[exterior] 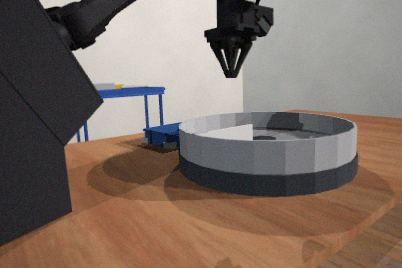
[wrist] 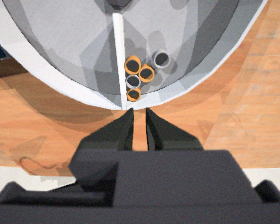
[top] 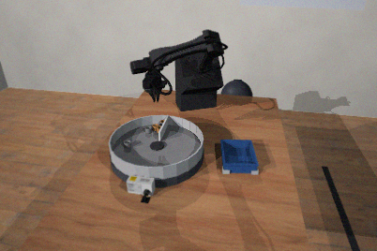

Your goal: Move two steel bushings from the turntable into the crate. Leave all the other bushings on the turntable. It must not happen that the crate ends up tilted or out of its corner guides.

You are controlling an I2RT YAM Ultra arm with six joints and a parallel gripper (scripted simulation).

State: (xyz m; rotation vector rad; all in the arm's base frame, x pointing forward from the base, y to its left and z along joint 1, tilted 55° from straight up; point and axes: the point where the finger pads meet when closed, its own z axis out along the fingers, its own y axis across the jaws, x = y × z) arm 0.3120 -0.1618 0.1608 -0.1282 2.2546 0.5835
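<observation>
The round turntable (top: 155, 171) (exterior: 285, 158) has a grey wall. In the wrist view a larger grey steel bushing (wrist: 154, 56) and a smaller grey one (wrist: 127, 81) stand near its wall, with three brass-coloured bushings (wrist: 140, 74) packed against the smaller one. Another grey bushing (top: 128, 143) is at the left in the top view. The blue crate (top: 239, 167) (exterior: 161, 137) is beside the turntable; no bushing shows in it. My gripper (top: 156, 101) (exterior: 230, 77) (wrist: 139, 112) hangs above the turntable's robot-side edge, fingers slightly apart, nothing between them.
A thin white divider (top: 163, 130) (exterior: 235, 132) (wrist: 119, 55) stands upright inside the turntable, right beside the bushing cluster. A dark hub (top: 157, 145) is at its centre. A small white box (top: 141, 186) sits at the turntable's front. A black strip (top: 339, 207) lies at the right.
</observation>
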